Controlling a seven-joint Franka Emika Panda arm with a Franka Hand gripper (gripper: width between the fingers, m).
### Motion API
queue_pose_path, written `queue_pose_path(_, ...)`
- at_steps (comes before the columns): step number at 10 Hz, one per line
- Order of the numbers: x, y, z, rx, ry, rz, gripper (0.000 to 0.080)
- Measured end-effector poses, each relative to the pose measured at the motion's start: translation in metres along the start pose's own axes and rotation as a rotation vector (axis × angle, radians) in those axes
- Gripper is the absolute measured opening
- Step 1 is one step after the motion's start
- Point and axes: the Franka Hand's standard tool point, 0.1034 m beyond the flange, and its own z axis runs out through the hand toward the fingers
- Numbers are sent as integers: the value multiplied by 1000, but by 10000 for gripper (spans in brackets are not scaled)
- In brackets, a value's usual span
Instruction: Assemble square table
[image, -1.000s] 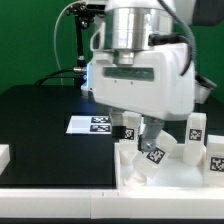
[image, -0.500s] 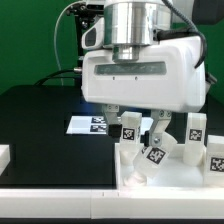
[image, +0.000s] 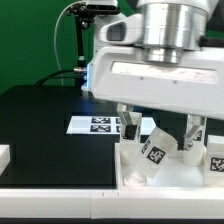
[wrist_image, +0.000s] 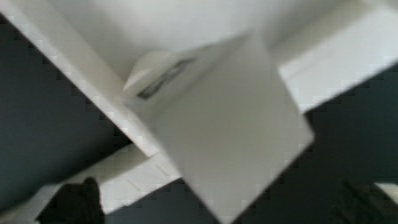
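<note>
The white square tabletop (image: 128, 178) lies at the front on the exterior view's right, rim up. A white leg (image: 153, 152) with a black-and-white tag leans tilted inside it. My gripper (image: 158, 128) hangs just above that leg, open, one dark finger (image: 126, 122) on each side and neither touching it. More tagged legs (image: 214, 160) stand at the exterior view's right edge. In the wrist view a blurred white slab, probably the leg (wrist_image: 214, 130), runs between the gripper's (wrist_image: 222, 205) wide-apart fingertips (wrist_image: 71, 203), over the white tabletop (wrist_image: 89, 40).
The marker board (image: 98, 124) lies flat on the black table behind the tabletop. A small white block (image: 4, 155) sits at the exterior view's left edge. A black stand with a cable (image: 80, 40) rises at the back.
The fingers have stayed apart around the tilted leg, which stays in the tabletop. The arm's white body has shifted toward the exterior view's right and fills more of the picture.
</note>
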Motion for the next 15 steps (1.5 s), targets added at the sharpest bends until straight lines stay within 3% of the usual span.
queue_pose_path(1,1,3,0,-16,6,-158,648)
queue_pose_path(5,-1,5,2,-19,1,-397,648)
queue_pose_path(13,-14,3,11,-15,-11,-378,648)
queue_pose_path(15,-14,3,11,-16,-11,-378,391)
